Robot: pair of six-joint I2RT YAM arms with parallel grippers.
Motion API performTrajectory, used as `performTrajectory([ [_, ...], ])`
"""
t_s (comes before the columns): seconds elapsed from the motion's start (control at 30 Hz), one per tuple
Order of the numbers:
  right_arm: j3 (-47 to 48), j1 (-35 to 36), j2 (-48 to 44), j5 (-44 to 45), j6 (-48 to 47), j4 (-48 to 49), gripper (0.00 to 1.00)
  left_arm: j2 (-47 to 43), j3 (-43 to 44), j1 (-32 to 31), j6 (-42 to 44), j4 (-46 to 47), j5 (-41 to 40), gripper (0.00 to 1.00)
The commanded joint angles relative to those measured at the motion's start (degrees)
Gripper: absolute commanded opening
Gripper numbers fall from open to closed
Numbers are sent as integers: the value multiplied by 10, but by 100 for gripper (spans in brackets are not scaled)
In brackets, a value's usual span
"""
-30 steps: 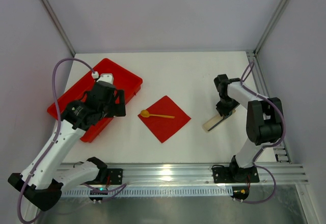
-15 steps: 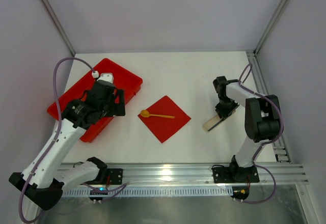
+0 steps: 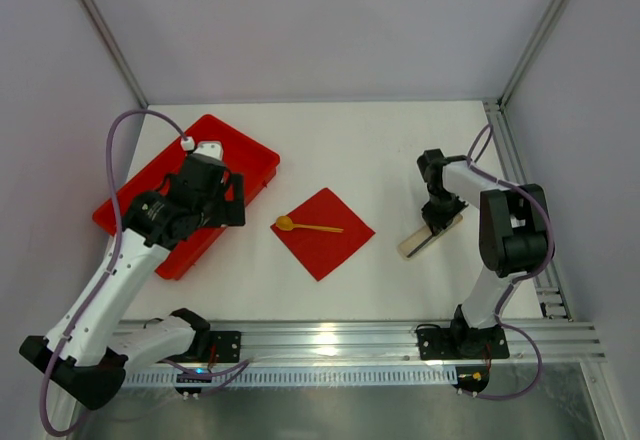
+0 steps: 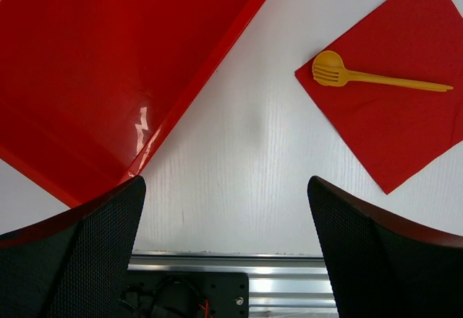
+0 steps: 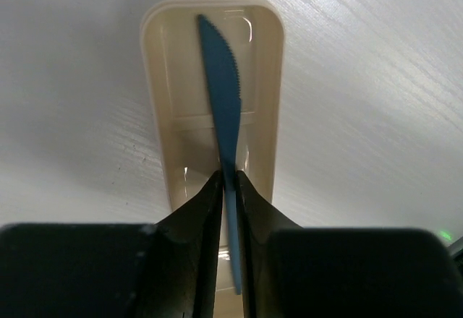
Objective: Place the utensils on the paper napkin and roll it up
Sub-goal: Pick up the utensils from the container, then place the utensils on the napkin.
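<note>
Right fingers [image 5: 197, 217] pinch knife [image 5: 223, 94] handle in holder [image 5: 163, 79]; lift straight, carry level to napkin [image 3: 322, 232]. Left gripper [image 4: 226, 213] wide, empty.

There are no words, numbers, brand names or signs to read in any of these pictures.
</note>
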Motion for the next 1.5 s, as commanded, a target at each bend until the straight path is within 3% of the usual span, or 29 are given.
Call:
performTrajectory([
  [0.0, 7, -3, 29, 1, 1, 26, 15, 3, 26, 4, 13, -6, 10, 95],
  [0.2, 16, -3, 33, 1, -7, 17, 4, 3, 32, 5, 18, -7, 6, 95],
  [0.77, 86, -2, -27, 17, -29, -71, 4, -2, 54, 5, 31, -9, 21, 95],
  [0.93, 129, 26, -66, 22, -63, -102, 4, -10, 62, 5, 39, -9, 23, 95],
  [1.0, 157, 65, -71, 40, -92, -108, 4, -15, 62, 5, 37, -9, 27, 95],
  [1.13, 303, 150, -17, 77, -222, -103, 4, -20, 69, 5, 32, -16, 30, 95],
  [1.3, 456, 230, 71, 79, -439, -83, 4, -25, 76, 6, 12, -38, 31, 95],
  [1.47, 407, 267, 58, 4, -573, 21, 4, -26, 98, 7, 0, -44, 44, 95],
])
